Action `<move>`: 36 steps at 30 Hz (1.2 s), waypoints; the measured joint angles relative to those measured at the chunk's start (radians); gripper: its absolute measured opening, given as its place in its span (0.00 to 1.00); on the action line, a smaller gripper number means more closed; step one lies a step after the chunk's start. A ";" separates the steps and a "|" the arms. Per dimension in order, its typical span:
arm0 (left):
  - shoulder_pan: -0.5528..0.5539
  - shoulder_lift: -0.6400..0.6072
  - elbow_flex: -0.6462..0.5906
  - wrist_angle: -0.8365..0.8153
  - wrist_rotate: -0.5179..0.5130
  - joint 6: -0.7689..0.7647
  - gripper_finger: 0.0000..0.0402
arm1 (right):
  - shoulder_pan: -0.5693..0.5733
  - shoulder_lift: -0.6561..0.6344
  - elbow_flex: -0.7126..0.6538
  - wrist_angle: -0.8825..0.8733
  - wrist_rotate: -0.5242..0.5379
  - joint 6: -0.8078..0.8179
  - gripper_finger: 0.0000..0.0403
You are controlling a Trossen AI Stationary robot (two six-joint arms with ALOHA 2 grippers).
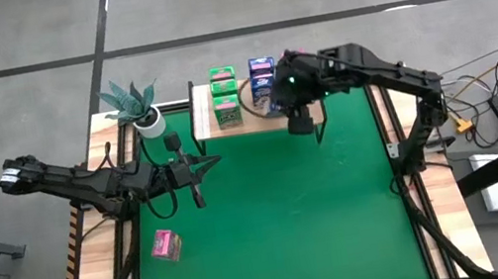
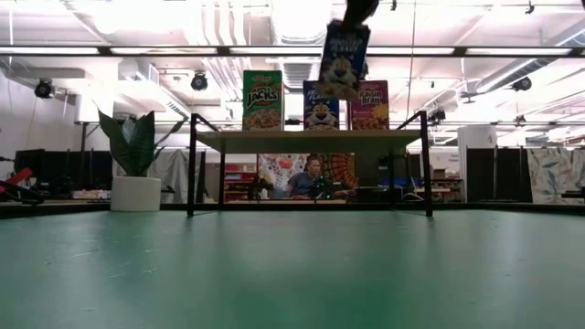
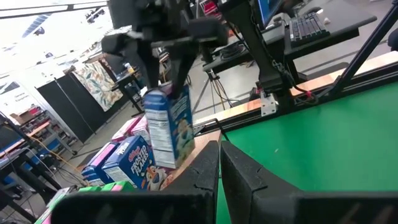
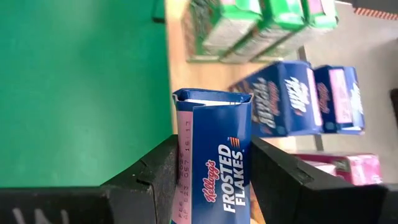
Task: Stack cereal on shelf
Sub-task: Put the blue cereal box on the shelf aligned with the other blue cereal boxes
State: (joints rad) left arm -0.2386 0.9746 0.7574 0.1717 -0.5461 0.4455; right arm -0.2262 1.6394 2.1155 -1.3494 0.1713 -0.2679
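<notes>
Above the shelf (image 2: 311,139), at the table's far edge, my right gripper (image 3: 166,81) held a blue cereal box (image 4: 214,162), its two fingers clamped on the box's broad faces. From the low view that box (image 2: 345,59) hung tilted in the air, higher than the boxes standing on the plank and clear of them. On the light wood top stood a green box (image 2: 262,100), a blue one (image 2: 321,111) and a pink one (image 2: 373,105), side by side along the front. Seen from overhead, the green boxes (image 1: 225,96) sat in a row toward the left of the shelf, with blue boxes (image 1: 263,75) just beside them to the right, partly under my right arm. My right wrist view showed three green boxes (image 4: 261,22) in a line, two blue boxes (image 4: 305,99) next to them, and a pink one (image 4: 339,168) beyond. One more pink box (image 1: 166,245) lay by itself on the green table (image 1: 341,215), near the left front, well apart from the shelf. My left gripper (image 1: 196,173) hovered over the table's left half, its fingers (image 3: 242,177) drawn together with nothing between them. A potted plant (image 1: 136,107) stood at the far left corner, just beside the shelf
</notes>
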 joint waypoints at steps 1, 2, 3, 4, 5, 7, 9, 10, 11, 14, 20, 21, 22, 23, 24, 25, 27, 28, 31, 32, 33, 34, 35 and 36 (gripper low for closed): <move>0.000 0.000 0.000 0.000 0.000 0.000 0.00 | -0.015 0.000 -0.005 0.001 -0.018 -0.017 0.41; 0.000 0.000 0.000 0.000 0.000 0.000 0.00 | -0.029 0.000 -0.010 0.003 -0.044 -0.032 0.41; 0.000 0.000 0.000 0.000 0.000 0.000 0.00 | -0.042 0.000 -0.014 0.006 -0.071 -0.040 0.41; 0.000 0.000 0.000 0.000 0.000 -0.001 0.00 | -0.052 0.000 -0.020 0.015 -0.093 -0.041 0.41; 0.000 0.000 0.000 -0.001 0.000 -0.001 0.00 | -0.059 0.000 -0.026 0.027 -0.103 -0.042 0.41; 0.000 0.000 0.000 -0.003 0.000 -0.002 0.00 | -0.070 0.000 -0.041 0.045 -0.104 -0.056 0.41; 0.000 0.000 0.000 -0.003 0.000 -0.002 0.00 | -0.077 0.000 -0.059 0.058 -0.104 -0.073 0.41; 0.000 0.000 0.000 -0.003 0.000 -0.002 0.00 | -0.078 0.000 -0.067 0.062 -0.103 -0.078 0.41; 0.000 0.000 0.000 -0.003 0.000 -0.002 0.00 | -0.080 0.000 -0.076 0.065 -0.101 -0.085 0.41; 0.000 0.000 0.000 -0.002 0.000 -0.002 0.00 | -0.080 0.000 -0.099 0.078 -0.106 -0.087 0.41; 0.000 0.000 0.000 -0.001 -0.001 -0.002 0.00 | -0.080 0.000 -0.146 0.095 -0.115 -0.091 0.41; 0.000 0.000 0.000 0.000 -0.001 -0.002 0.00 | -0.080 0.000 -0.153 0.103 -0.115 -0.092 0.41; 0.000 0.000 0.000 0.001 -0.001 -0.002 0.00 | -0.080 0.000 -0.159 0.112 -0.115 -0.093 0.41; 0.000 0.000 0.000 0.001 -0.001 -0.002 0.00 | -0.080 0.000 -0.167 0.121 -0.114 -0.096 0.41; 0.000 0.000 0.000 0.001 -0.001 -0.002 0.00 | -0.080 -0.001 -0.175 0.131 -0.111 -0.098 0.41; 0.000 0.000 0.000 0.001 -0.001 -0.002 0.00 | -0.081 -0.001 -0.183 0.140 -0.109 -0.098 0.41; 0.000 0.000 0.000 0.001 -0.001 0.005 0.00 | -0.085 -0.001 -0.198 0.162 -0.109 -0.099 0.41; 0.000 0.000 0.000 0.001 -0.001 0.006 0.00 | -0.087 -0.001 -0.203 0.169 -0.108 -0.099 0.42; 0.000 0.000 0.000 0.001 -0.001 0.007 0.00 | -0.096 -0.002 -0.217 0.173 -0.107 -0.099 0.44; 0.000 0.000 0.000 0.001 -0.002 0.007 0.00 | -0.097 -0.002 -0.219 0.175 -0.107 -0.094 0.45; 0.000 0.000 0.000 0.001 -0.002 0.007 0.00 | -0.101 -0.001 -0.220 0.180 -0.106 -0.092 0.46; 0.000 0.000 0.000 0.001 -0.002 0.008 0.00 | -0.102 -0.001 -0.220 0.183 -0.102 -0.092 0.48; 0.000 0.000 0.000 0.001 -0.002 0.008 0.00 | -0.103 -0.001 -0.217 0.183 -0.096 -0.092 0.49; 0.000 0.000 0.000 0.001 -0.002 0.008 0.00 | -0.104 -0.001 -0.215 0.184 -0.092 -0.092 0.50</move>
State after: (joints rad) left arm -0.2382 0.9749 0.7574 0.1722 -0.5476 0.4536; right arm -0.3299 1.6382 1.9006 -1.1651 0.0796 -0.3602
